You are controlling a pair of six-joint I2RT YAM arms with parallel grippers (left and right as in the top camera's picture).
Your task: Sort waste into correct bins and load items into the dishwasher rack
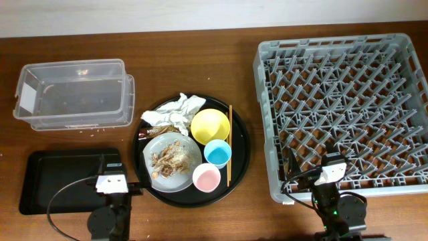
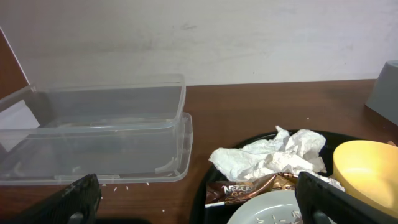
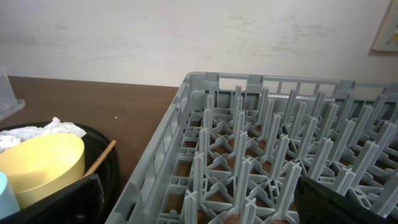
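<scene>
A round black tray (image 1: pixel 241 157) holds white napkins (image 1: pixel 175 110) with a brown wrapper (image 1: pixel 148 132), a yellow bowl (image 1: pixel 210 125), a light-blue cup (image 1: pixel 217 153), a pink cup (image 1: pixel 206 178), chopsticks (image 1: pixel 229 144) and a grey plate (image 1: pixel 184 179) with food scraps (image 1: pixel 167 159). The clear box (image 1: pixel 73 94) stands far left, the shallow black tray (image 1: pixel 60 177) near left, and the grey rack (image 1: pixel 341 107) at right. My left gripper (image 1: pixel 111 182) (image 2: pixel 202 208) is open and empty by the tray's left rim. My right gripper (image 1: pixel 332 173) (image 3: pixel 205 205) is open and empty over the rack's front edge.
The left wrist view shows the clear box (image 2: pixel 99 130), napkins (image 2: pixel 273 155), wrapper (image 2: pixel 249 190) and bowl (image 2: pixel 367 171). The right wrist view shows the rack's pegs (image 3: pixel 267 143), the bowl (image 3: pixel 43 165) and a chopstick (image 3: pixel 99 158). Rice grains lie near the box.
</scene>
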